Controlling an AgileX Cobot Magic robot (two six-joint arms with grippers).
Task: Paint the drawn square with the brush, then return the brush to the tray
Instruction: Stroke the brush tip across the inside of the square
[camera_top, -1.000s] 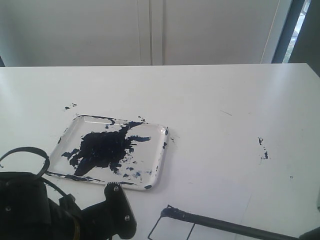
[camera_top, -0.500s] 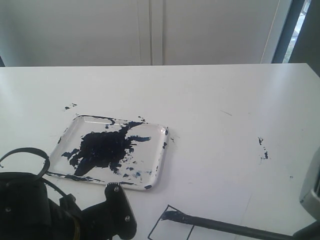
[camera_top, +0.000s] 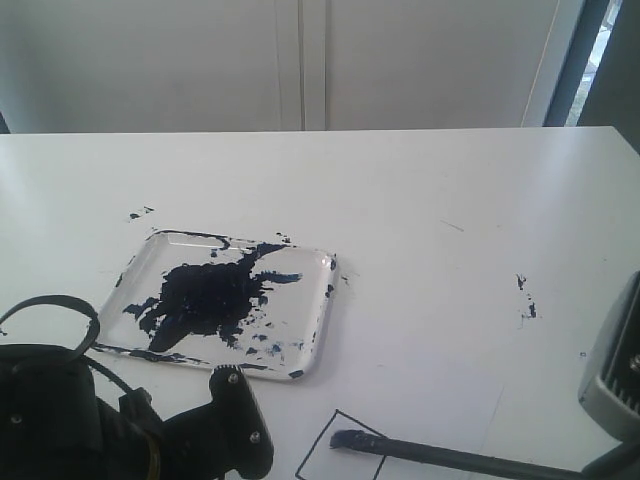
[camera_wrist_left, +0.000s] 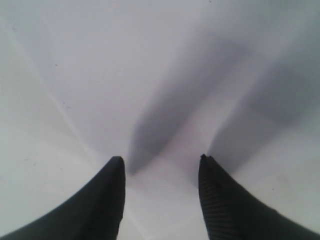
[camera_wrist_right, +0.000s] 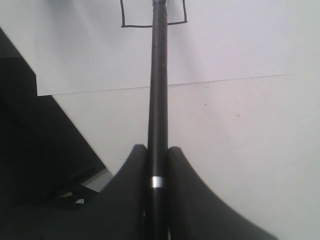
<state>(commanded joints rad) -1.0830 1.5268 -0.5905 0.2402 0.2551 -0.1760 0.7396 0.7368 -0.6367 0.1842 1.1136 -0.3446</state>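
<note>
Cropped drawn square (camera_top: 328, 460) seemingly holds the tip of the brush (camera_top: 450, 460).

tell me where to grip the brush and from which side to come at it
Grip the brush on its bare black handle, well back from the painted tip that reaches into the square. Come from behind along its length, jaws closing across the thin shaft, as the right gripper holds it.

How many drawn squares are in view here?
1. The square sits at the exterior view's bottom edge, below-right of the tray, brush tip over it; partly cropped, so others may be hidden.
</note>
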